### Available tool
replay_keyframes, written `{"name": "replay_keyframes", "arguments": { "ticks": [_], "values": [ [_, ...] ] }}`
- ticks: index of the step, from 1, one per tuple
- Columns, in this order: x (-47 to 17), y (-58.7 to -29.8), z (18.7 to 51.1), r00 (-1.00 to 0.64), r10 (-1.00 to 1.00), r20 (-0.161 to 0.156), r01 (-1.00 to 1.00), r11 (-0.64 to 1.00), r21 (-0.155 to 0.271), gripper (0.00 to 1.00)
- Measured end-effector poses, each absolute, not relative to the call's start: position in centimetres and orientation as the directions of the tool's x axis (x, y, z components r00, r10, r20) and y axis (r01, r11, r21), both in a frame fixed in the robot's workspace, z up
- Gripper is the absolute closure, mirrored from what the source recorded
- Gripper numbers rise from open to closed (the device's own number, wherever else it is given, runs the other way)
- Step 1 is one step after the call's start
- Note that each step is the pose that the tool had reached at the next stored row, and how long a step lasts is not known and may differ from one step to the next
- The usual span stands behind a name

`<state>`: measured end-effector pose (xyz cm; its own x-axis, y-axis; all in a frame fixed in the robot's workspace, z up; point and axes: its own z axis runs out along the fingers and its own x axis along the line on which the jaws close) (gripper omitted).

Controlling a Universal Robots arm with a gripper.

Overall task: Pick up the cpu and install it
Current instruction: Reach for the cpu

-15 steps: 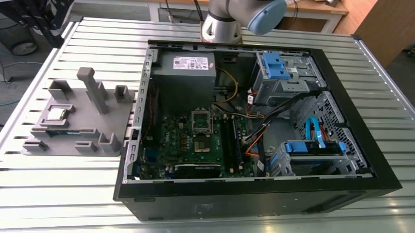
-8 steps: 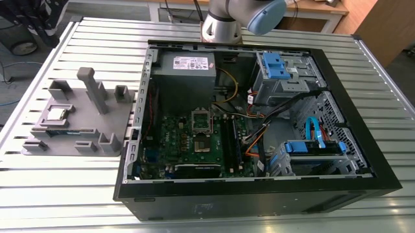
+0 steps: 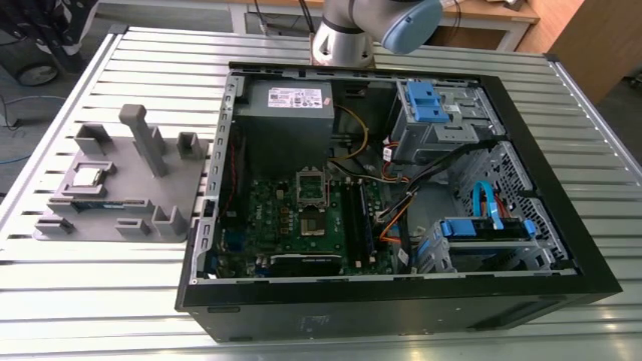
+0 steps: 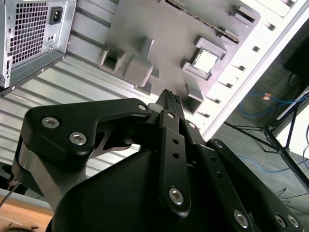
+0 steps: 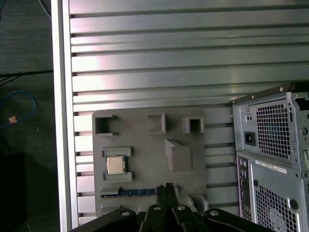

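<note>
Exterior view's left is taken up by a grey tray (image 3: 125, 188) set on the slatted metal table (image 3: 101, 286), beside an opened computer case (image 3: 401, 304). The cpu (image 3: 89, 177) is seated flat in a square recess of that tray, silver top upward. Part of the arm (image 3: 371, 30) is seen behind the case. The motherboard socket (image 3: 311, 188) inside the case is seen with its frame raised.

In the first wrist view the pincer (image 5: 164, 187) is held high above the tray (image 5: 145, 154), touching nothing. Its 2 fingers are drawn narrow, tips almost together, and nothing is held between them. The cpu (image 5: 115, 165) lies beyond the tips and off to 1 side of them, well apart. A long thin memory stick (image 5: 137, 192) is laid in a slot nearer the tips than the cpu is. The case (image 5: 270, 145) stands off to the pincer's other side.

In the second wrist view the pincer (image 4: 169, 96) is seen from behind, with the cpu (image 4: 205, 60) in its recess ahead of the tips.
</note>
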<state>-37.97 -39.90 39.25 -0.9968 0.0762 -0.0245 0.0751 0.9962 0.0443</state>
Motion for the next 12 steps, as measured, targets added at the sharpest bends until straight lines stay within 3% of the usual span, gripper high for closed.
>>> {"name": "replay_keyframes", "arguments": {
  "ticks": [12],
  "values": [
    [-38.47, -39.89, 39.21, -0.997, 0.076, -0.025, 0.075, 0.996, 0.044, 0.89]
  ]
}}
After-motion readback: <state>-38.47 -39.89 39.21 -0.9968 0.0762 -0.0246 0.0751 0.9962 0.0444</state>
